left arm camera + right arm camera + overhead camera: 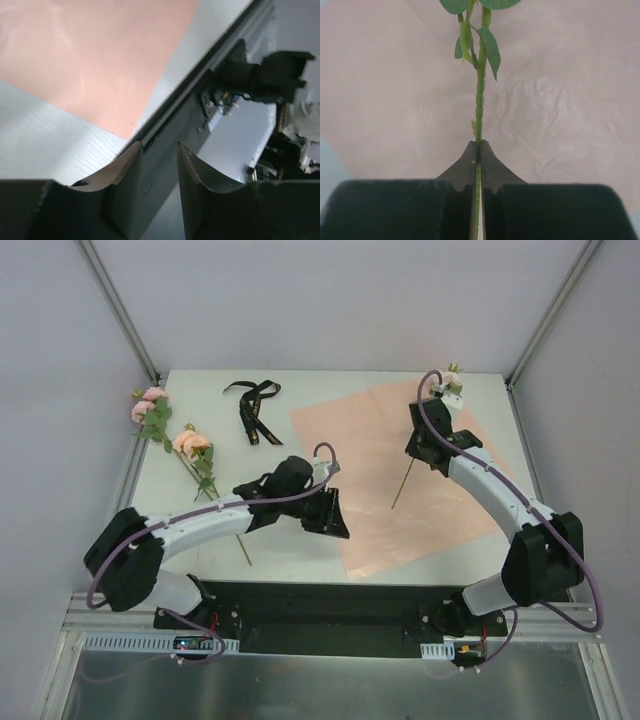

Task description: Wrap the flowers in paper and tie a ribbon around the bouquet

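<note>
One flower stem (480,100) sits clenched in my right gripper (478,152) over the paper (370,440) at upper right, two flowers (192,443) and the ribbon (252,410) lie upper left, and I see my left gripper (160,150) parted and empty mid-frame.

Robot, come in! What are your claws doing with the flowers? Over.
Right claw shut on one flower stem, over the paper. Left claw open, empty. Other flowers and ribbon lie off the paper.
</note>
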Motion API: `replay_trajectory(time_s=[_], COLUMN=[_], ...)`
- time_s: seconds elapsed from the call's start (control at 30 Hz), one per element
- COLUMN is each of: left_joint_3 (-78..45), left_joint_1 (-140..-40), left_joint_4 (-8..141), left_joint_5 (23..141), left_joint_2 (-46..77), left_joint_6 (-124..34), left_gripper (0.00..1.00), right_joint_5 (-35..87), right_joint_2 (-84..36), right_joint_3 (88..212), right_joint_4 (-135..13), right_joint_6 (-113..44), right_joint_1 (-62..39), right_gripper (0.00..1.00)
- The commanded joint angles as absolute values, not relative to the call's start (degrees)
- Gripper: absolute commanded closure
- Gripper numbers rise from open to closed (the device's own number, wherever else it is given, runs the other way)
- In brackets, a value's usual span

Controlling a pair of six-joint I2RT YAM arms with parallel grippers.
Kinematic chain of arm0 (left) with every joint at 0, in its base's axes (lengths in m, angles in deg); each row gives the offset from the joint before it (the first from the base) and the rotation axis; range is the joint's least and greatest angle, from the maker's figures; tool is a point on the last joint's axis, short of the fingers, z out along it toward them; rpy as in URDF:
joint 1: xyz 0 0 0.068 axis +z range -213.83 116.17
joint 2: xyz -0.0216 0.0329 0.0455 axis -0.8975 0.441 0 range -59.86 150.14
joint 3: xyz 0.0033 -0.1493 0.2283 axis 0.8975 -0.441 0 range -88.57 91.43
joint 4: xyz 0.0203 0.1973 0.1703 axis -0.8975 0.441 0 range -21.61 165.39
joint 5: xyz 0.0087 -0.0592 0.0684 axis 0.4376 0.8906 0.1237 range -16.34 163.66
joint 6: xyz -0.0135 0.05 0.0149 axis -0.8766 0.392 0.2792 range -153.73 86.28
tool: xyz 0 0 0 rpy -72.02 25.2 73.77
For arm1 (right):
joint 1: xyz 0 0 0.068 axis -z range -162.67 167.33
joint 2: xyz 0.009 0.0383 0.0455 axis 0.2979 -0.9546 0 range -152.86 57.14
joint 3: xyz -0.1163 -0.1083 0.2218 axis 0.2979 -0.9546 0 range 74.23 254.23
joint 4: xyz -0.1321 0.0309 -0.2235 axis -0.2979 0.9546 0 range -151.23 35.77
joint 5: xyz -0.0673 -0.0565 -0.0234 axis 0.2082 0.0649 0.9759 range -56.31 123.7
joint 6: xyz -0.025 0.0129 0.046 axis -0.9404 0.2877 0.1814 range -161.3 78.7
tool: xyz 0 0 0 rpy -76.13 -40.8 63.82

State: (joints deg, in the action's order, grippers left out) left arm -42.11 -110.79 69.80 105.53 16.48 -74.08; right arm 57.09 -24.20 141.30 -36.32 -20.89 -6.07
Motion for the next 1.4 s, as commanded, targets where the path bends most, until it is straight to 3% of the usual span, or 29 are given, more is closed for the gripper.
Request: replay_trajectory(time_s=[0.0,0.27,0.6,0.93,1.23,1.37], left_joint_3=[-40.32,-40.75,-44.10,-45.33,-46.65,-45.95], left_joint_1=[-111.82,-112.00,-112.08,-112.26,-112.52,-112.70], left_joint_4=[63.04,52.69,47.91,47.12,43.17,42.99], left_joint_5=[97.57,98.27,100.90,102.66,105.12,105.21], left_joint_2=[24.59,35.15,39.37,41.13,42.36,43.50], left_joint_6=[-76.53,-81.18,-85.05,-85.76,-87.51,-87.60], left_gripper=[0.69,0.86,0.90,0.98,0.98,0.99], right_joint_5=[61.81,55.15,52.07,50.58,50.04,49.60], right_joint_2=[-30.65,-40.15,-46.75,-43.06,-45.25,-40.87], right_joint_3=[146.30,146.56,148.32,143.93,145.33,142.00], right_joint_4=[-36.61,-42.15,-44.35,-46.20,-45.41,-49.79], right_joint_6=[-26.26,-28.64,-28.20,-28.73,-30.14,-30.66], right_joint_1=[-6.40,-6.40,-6.05,-0.08,2.74,3.09], right_gripper=[0.99,0.99,1.00,1.00,0.99,1.00])
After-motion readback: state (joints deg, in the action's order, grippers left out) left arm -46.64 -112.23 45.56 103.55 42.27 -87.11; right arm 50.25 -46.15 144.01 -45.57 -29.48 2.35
